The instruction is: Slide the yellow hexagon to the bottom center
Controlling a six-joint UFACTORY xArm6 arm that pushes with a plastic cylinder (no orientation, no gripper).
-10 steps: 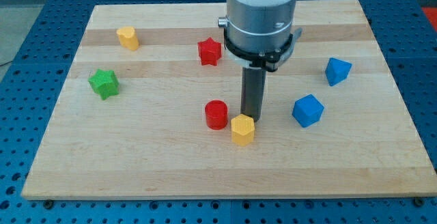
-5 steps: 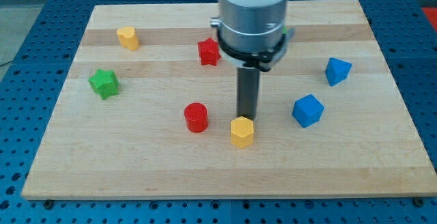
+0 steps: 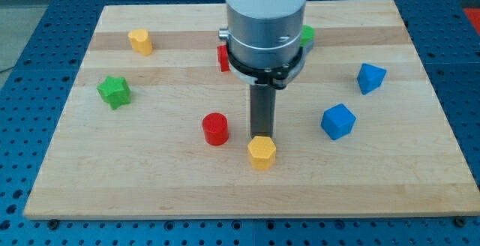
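The yellow hexagon [image 3: 262,153] lies on the wooden board [image 3: 150,171], a little below the middle and near the view's centre line. My tip [image 3: 262,135] stands right behind it, at its top edge, touching or almost touching. A red cylinder [image 3: 215,129] sits just to the left of the tip.
A second yellow block [image 3: 139,41] is at the top left. A green star [image 3: 114,91] is at the left. A red block [image 3: 223,57] and a green block [image 3: 307,34] are partly hidden behind the arm. Two blue blocks [image 3: 337,121] [image 3: 370,77] are at the right.
My tip moved left and slightly down. The yellow hexagon slid down and a little left. The red cylinder was shoved left earlier and now rests.
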